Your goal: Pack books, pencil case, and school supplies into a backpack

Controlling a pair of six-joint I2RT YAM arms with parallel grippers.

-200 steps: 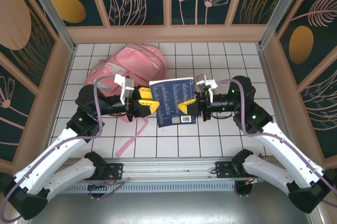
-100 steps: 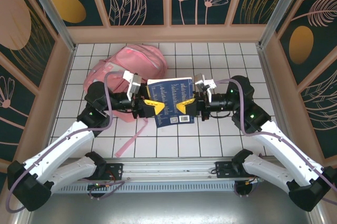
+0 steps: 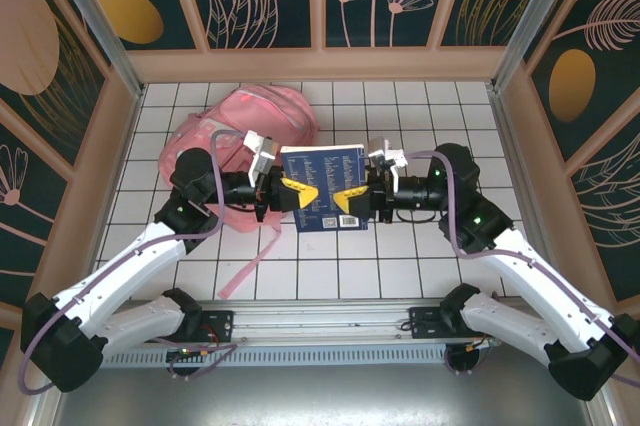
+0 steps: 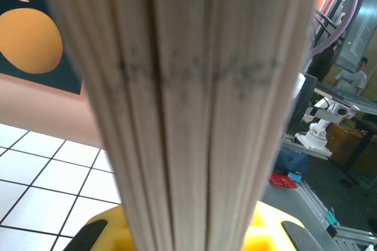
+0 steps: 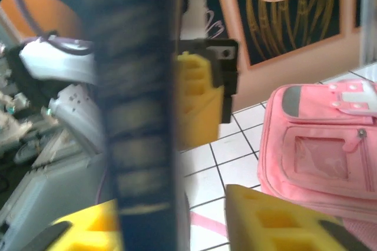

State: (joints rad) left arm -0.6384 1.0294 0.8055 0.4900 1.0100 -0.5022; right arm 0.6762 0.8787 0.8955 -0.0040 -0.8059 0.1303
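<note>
pinching navy book by page edge with left gripper. right gripper parted, loose about the spine. close behind: pink backpack, strap on tiled table.

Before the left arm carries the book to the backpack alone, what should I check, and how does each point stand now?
1. Grip of left gripper on navy book: ok, the page edge sits tight between its fingers.
2. Release by right gripper: ok, a gap shows beside one of its fingers.
3. Right arm clear of the book: not ok, its jaws stand around it.
4. Reach to backpack: ok, it lies next to the left arm.
5. Opening unzipped: cannot tell.
</note>
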